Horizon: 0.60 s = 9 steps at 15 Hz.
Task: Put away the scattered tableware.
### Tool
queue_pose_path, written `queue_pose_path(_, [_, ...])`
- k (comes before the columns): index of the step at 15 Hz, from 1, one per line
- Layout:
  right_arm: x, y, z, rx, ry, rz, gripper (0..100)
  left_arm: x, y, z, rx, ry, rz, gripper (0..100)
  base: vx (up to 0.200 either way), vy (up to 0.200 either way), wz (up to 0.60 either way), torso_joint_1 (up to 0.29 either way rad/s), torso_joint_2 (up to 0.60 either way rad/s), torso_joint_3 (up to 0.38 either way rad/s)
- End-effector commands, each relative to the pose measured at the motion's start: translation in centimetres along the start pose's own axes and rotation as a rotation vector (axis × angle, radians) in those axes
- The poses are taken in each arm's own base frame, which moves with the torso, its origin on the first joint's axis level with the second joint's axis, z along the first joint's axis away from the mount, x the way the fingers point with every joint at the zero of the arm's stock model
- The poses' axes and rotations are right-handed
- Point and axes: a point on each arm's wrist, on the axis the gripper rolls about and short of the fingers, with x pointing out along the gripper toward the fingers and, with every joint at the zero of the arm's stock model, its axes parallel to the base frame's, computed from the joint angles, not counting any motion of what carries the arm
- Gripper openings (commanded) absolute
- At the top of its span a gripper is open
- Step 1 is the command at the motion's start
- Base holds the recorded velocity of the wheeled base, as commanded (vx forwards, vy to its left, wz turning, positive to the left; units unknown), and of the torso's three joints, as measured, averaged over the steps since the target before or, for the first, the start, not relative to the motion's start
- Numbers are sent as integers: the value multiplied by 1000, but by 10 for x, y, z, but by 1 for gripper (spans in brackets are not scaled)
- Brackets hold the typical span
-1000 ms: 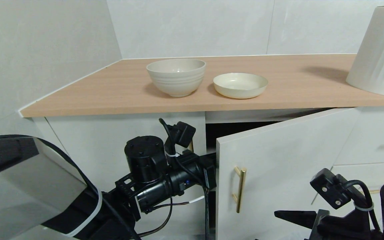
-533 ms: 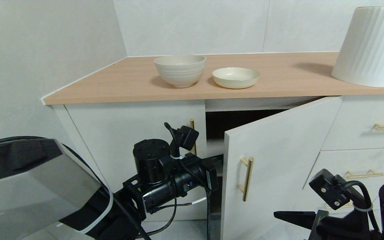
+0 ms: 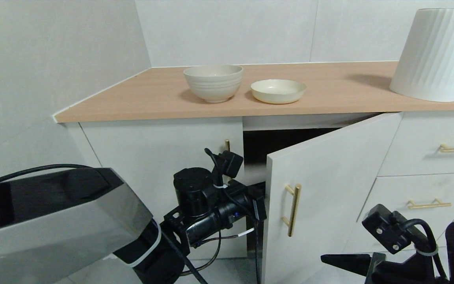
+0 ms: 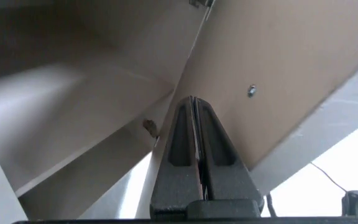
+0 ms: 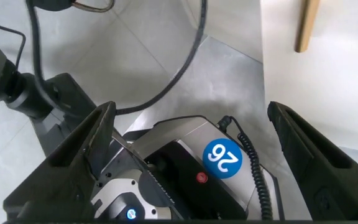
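Currently the left end effector (image 4: 193, 106) has its fingers pressed together, with its tip in the dark gap behind the open edge of the white cabinet door (image 3: 329, 185), near that door's brass bar handle (image 3: 293, 210). Well above it, on the light wooden tabletop (image 3: 140, 102), stand the deep cream ribbed bowl (image 3: 213, 82) and, just to its right, the shallow cream dish (image 3: 278, 90), not touching. The right end effector (image 5: 190, 111) hangs low, below and right of the handle, with its fingers spread wide and nothing between them.

Black cabled arms (image 3: 211, 213), silver casing (image 3: 61, 221), apparently white zip-ties (image 3: 154, 242).
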Motion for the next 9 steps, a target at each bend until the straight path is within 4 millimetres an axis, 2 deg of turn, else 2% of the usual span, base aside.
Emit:
queue_pose_path(1, [2,0,-1,0,6,-2,100,5,3,-4,-1,1,2,0,0,0,0,0,0,0])
queue_pose_path(2, [2,0,-1,1,7,-2,100,7,3,-4,1,-2,-1,0,0,0,0,0,0,0])
queue_pose_path(8, [3,-1,-2,3,16,-6,100,11,2,-4,2,-5,-9,0,-200,0,0,4,3,5])
queue_pose_path(9, [3,-1,-2,1,16,-6,100,11,2,-4,2,-5,-9,0,0,0,0,0,0,0])
